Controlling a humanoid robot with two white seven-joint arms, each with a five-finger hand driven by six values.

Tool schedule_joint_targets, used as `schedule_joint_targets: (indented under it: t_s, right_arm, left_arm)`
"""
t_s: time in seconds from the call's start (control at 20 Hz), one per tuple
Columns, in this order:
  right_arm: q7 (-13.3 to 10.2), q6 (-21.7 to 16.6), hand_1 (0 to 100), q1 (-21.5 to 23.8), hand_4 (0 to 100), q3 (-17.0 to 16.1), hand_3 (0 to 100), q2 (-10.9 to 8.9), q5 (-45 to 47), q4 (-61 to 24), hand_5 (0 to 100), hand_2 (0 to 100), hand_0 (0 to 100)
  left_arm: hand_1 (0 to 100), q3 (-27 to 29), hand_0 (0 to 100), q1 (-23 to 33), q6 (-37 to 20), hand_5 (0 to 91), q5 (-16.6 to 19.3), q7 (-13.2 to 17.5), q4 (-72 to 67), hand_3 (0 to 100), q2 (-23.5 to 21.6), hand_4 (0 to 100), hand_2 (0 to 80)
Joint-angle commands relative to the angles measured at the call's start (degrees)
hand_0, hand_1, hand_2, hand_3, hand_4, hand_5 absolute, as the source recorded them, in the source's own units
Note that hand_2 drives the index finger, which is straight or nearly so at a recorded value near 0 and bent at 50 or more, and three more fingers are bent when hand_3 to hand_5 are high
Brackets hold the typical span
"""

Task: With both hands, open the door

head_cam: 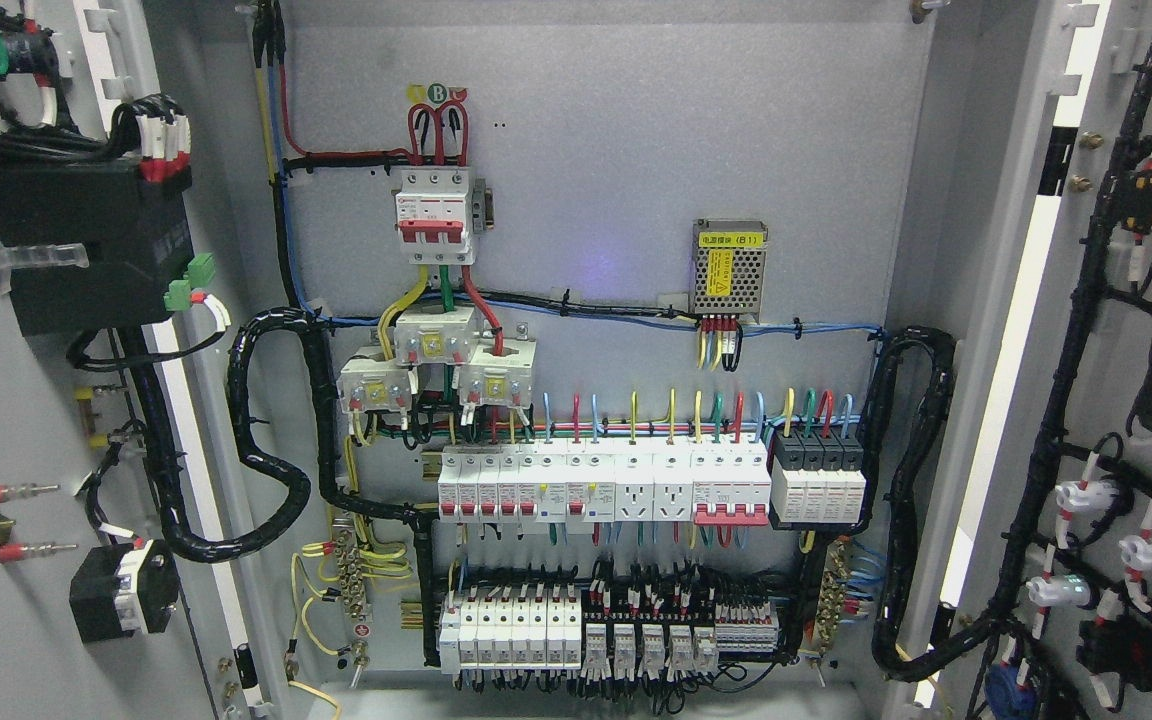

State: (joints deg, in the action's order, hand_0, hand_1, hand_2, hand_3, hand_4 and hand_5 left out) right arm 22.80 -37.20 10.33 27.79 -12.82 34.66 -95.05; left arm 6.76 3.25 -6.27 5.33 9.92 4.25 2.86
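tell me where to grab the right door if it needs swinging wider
Probably the right door by its bare vertical free edge, about mid-height, coming from the cabinet's open middle. The door already stands open with its inner face showing, and black wire bundles and fittings cover that face, so the plain edge looks safest. Neither hand is in view.

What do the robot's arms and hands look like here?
Neither arm nor hand shows in this head view, so their look cannot be told. Only the open cabinet is visible, with the left door and right door swung wide, carrying black cables.
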Motion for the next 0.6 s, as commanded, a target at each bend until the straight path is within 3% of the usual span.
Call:
schedule_joint_targets:
  t_s: [0.0, 0.15, 0.35, 0.55]
  right_arm:
    - [0.0, -4.4, 39, 6.5, 0, -7.7, 0, -5.81, 0.0, -5.4, 0, 0, 12]
    - [0.0, -5.1, 39, 8.0, 0, -11.3, 0, -6.25, 0.0, -6.9, 0, 0, 12]
    - [0.0, -5.3, 39, 11.2, 0, -13.3, 0, -8.71, 0.0, -10.3, 0, 0, 12]
    - [0.0, -5.4, 39, 13.7, 0, -17.1, 0, -9.41, 0.0, -13.7, 0, 0, 12]
  left_arm:
    - [39, -6.7, 12, 11.7, -0.6, 0.0, -0.1, 0.0, 38.8, 0, 0.0, 0, 0.0]
    - [39, -11.8, 12, 17.1, -0.6, 0.0, -1.8, 0.0, 55.6, 0, -2.5, 0, 0.0]
    - [39, -14.0, 12, 21.6, -0.6, 0.0, -4.3, 0.0, 73.7, 0, -5.8, 0, 0.0]
    - [39, -14.5, 12, 24.5, -1.2, 0.0, -5.8, 0.0, 87.1, 0, -7.5, 0, 0.0]
